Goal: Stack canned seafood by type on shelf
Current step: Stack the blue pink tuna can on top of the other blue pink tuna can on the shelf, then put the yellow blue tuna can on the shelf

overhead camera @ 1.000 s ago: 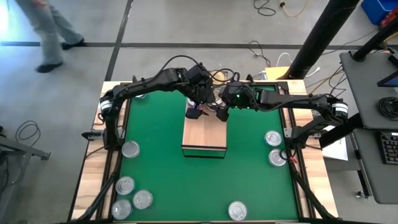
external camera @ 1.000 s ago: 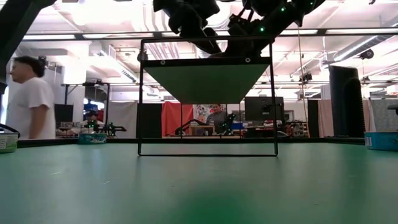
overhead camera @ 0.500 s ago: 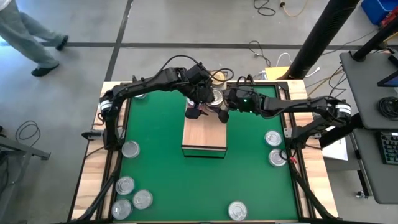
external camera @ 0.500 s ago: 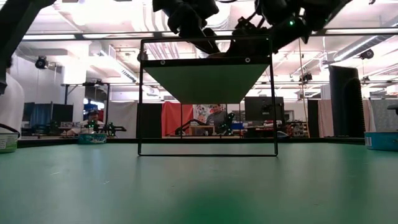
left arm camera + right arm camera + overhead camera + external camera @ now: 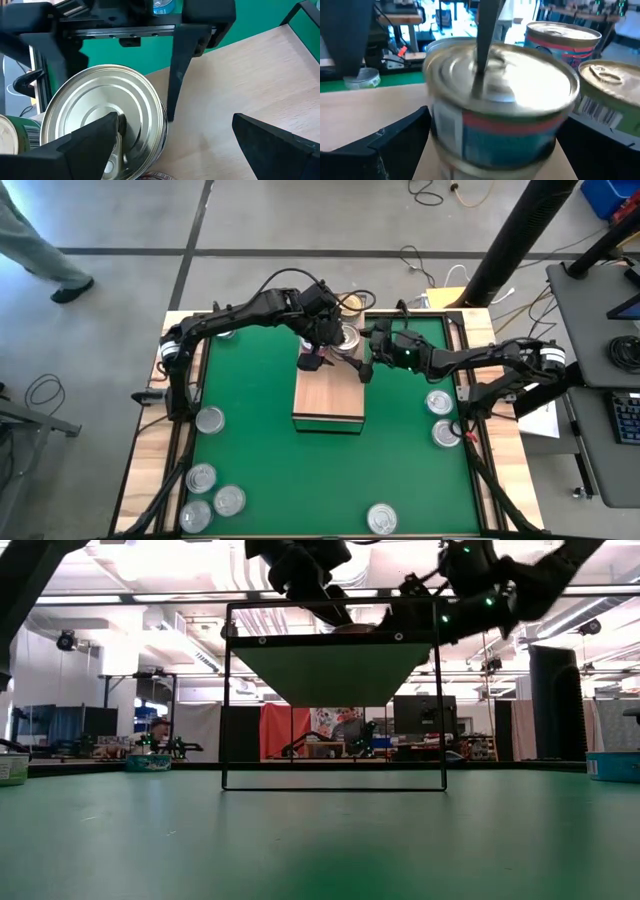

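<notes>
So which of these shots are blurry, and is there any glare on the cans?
Right wrist view: the nearest can is smeared with motion blur. Left wrist view: sharp, with soft sheen on the silver lid. Low view: the green table is out of focus up close. High view: evenly lit, bright lids on loose cans.

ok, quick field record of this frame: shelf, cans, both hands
shelf: light-wood board mid-table on the green mat, near part bare
cans on shelf: cluster at the far end, silver-topped can on top
loose cans: five near the left edge, two near the right edge, one at the near edge
left hand: open, over the far-end cans
right hand: open, beside the same can, holding nothing
person: walking, beyond the table
</notes>
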Action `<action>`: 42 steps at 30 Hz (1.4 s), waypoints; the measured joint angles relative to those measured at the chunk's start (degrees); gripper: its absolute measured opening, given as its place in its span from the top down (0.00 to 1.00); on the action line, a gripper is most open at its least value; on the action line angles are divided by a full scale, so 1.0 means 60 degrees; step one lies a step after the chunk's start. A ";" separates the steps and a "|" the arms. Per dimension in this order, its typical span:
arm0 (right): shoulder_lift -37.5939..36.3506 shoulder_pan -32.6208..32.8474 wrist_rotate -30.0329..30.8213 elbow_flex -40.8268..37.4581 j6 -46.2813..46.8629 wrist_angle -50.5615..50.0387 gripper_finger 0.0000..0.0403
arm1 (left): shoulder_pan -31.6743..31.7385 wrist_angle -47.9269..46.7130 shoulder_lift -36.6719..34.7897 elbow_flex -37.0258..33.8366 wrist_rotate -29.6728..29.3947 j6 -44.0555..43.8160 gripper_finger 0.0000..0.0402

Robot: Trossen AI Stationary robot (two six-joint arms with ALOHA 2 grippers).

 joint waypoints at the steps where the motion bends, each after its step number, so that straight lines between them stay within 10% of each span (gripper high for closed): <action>1: 0.0017 -0.0014 -0.0047 -0.0245 -0.0187 0.0458 0.01 | 0.0004 0.0010 0.0000 0.0000 -0.0007 0.0003 0.06; 9: 0.0095 -0.0034 -0.0238 -0.1501 -0.0058 0.2986 0.01 | 0.0015 0.0157 0.0000 -0.0004 -0.0044 0.0007 0.06; 34: -0.1022 -0.0190 0.0991 -0.0656 -0.0961 -0.0068 0.01 | 0.0011 -0.2204 -0.0129 0.2438 0.0205 -0.0337 0.06; 42: -0.1705 -0.0190 0.1040 -0.0616 -0.1697 -0.0639 0.01 | -0.0649 -0.3840 -0.0513 0.2754 0.2745 -0.0236 0.06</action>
